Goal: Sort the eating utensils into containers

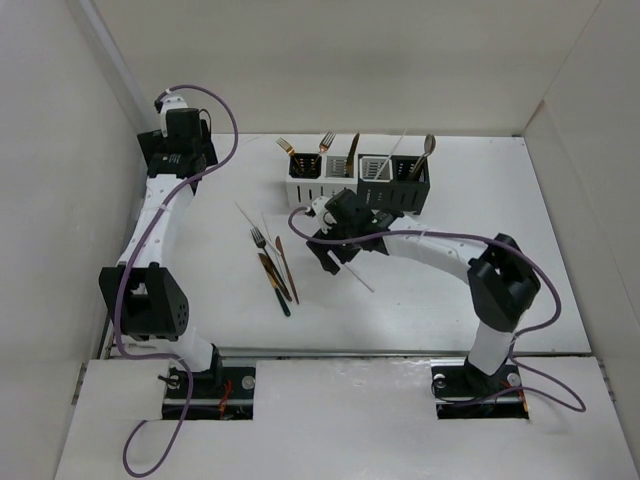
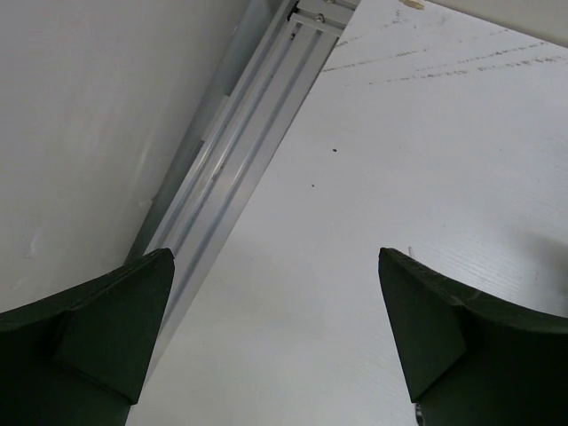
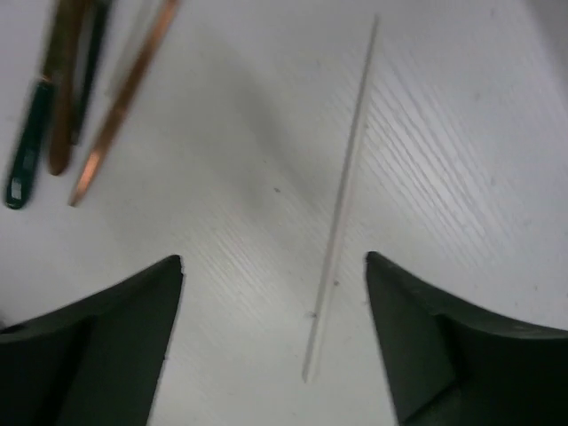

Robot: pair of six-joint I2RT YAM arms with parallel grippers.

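Top external view: judged roughly half done, with some eating utensils (image 1: 327, 143) standing in containers (image 1: 355, 185) at desk (image 1: 450, 290) far edge, loose cluster (image 1: 275, 268) and white stick (image 3: 342, 204) unsorted mid-desk, right gripper (image 3: 273, 259) spread over stick, left gripper (image 2: 275, 253) spread, both empty.

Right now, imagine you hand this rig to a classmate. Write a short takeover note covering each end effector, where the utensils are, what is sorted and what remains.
The left end effector is open and empty, near the left edge of the table.
The right end effector is open and empty, above a white stick lying on the table.
Done: several utensils stand in the containers.
Left to do: sort the white stick and the loose pile to its left.
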